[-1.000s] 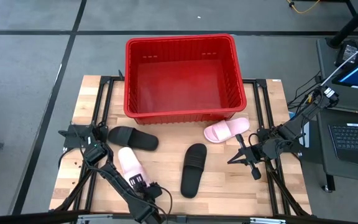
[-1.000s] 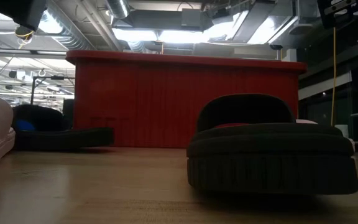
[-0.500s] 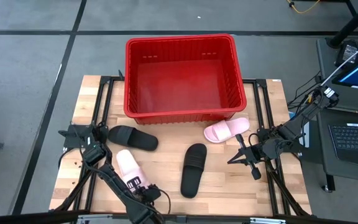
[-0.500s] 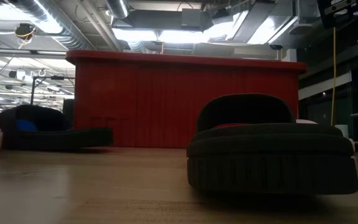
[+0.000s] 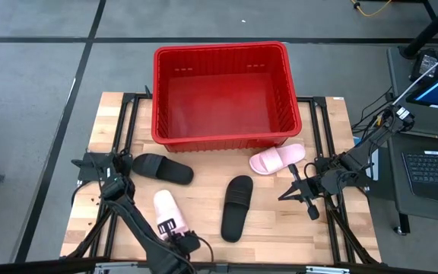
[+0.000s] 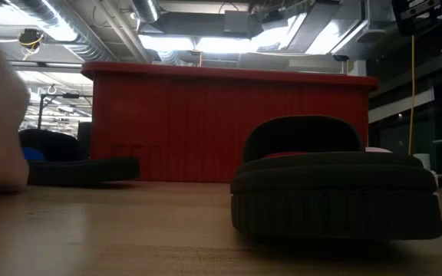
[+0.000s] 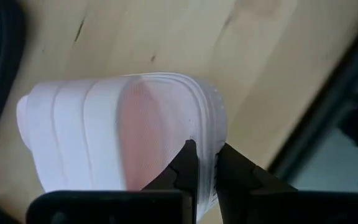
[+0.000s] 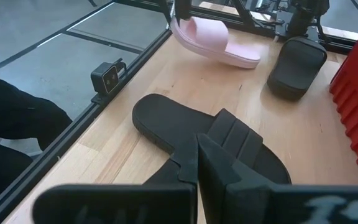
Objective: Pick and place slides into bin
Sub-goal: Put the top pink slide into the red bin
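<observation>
Our left claw is pinched tight on the heel edge of a pink slide, lifted off the table at its near left. Further right we see a black slide, the red bin behind, then our right claw, fingers closed, holding nothing.

Open way to the bin
My path over the wooden surface to the big red slotted plastic bin crosses only one black slide sandal; the bin's inside lies bare.
</observation>
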Motion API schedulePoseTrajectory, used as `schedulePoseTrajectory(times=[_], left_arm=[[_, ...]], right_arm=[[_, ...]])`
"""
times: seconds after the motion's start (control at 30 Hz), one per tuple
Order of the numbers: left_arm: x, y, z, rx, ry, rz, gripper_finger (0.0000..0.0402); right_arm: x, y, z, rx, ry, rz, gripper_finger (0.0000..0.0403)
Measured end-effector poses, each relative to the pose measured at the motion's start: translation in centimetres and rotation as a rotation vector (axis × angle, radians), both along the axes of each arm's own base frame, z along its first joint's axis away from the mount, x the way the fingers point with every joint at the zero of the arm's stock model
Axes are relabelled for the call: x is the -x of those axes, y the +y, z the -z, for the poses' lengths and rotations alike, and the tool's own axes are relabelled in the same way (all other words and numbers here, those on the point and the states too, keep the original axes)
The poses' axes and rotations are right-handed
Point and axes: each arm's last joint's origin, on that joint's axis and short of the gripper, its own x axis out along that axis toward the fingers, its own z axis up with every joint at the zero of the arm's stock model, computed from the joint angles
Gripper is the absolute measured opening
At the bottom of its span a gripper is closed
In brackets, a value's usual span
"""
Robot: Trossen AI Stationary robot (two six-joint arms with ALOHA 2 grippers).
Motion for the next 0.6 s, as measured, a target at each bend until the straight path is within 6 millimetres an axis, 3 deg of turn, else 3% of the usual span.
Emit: schedulePoseTrajectory(times=[0.3,0.6], left_arm=[[-0.6,-0.2,-2.7,-0.020,-0.147,0.071,0.0025],[-1.9,1.1,-3.4,-0.295,-0.291,0.266,0.0023]], right_arm=[[0.1,-0.1,0.2,-0.012,0.030,0.014,0.0005],[0.2,-0.2,0.5,-0.011,0.057,0.023,0.0005]])
